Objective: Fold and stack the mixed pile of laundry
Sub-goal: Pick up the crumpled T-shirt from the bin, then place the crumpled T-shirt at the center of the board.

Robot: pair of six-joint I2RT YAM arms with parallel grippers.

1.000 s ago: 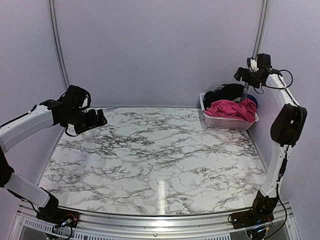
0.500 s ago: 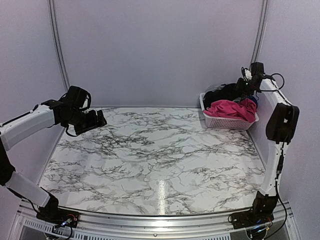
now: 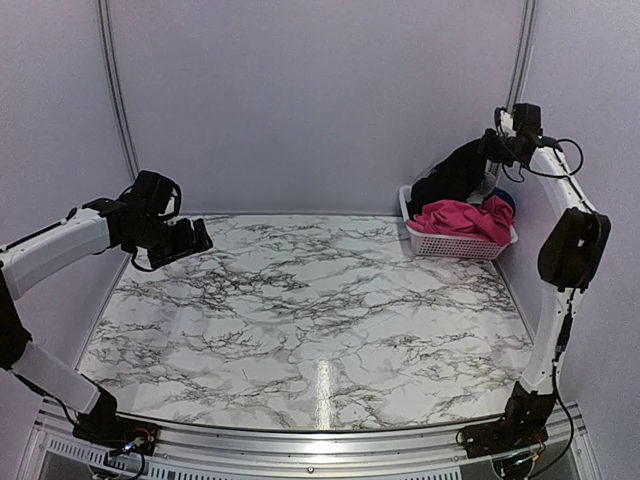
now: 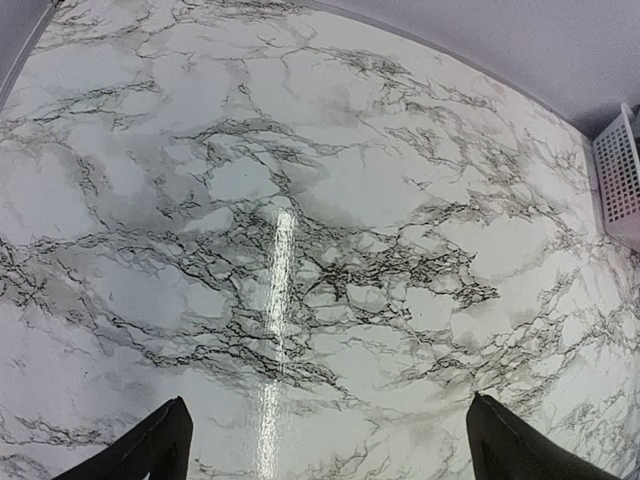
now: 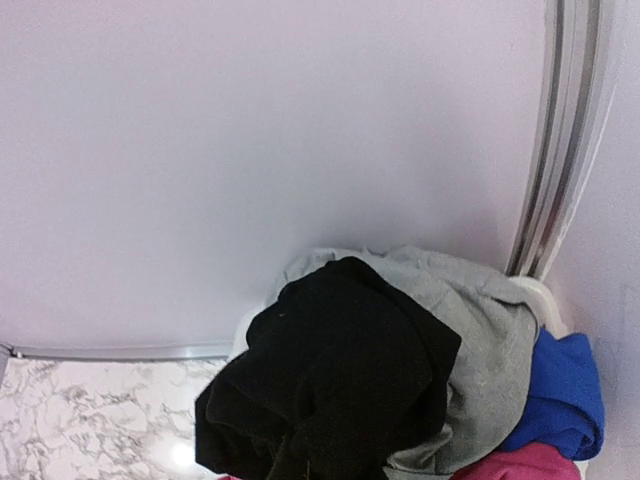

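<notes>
The mixed laundry pile fills a white lattice basket [image 3: 455, 245] at the table's far right corner. On top lies a bright pink piece [image 3: 460, 217], with a dark blue piece [image 3: 505, 203] behind it. My right gripper [image 3: 495, 150] is shut on the large black cloth [image 3: 455, 172], which stretches from the basket up to the jaws. The right wrist view shows the black cloth [image 5: 330, 390] bunched over my fingers and hiding them, with a grey garment [image 5: 480, 340] and the blue piece [image 5: 565, 395] behind. My left gripper [image 3: 195, 240] hovers open over the table's left side, nothing between its fingertips [image 4: 165, 450].
The marble-patterned table [image 3: 320, 300] spreads between the arms. Grey walls close the back and both sides, with a metal post [image 5: 560, 130] right behind the basket. In the left wrist view the basket's edge [image 4: 622, 170] shows at the far right.
My right gripper dipped into the basket, shut on the black cloth and rose again, pulling the cloth up with it. The left arm has not moved.
</notes>
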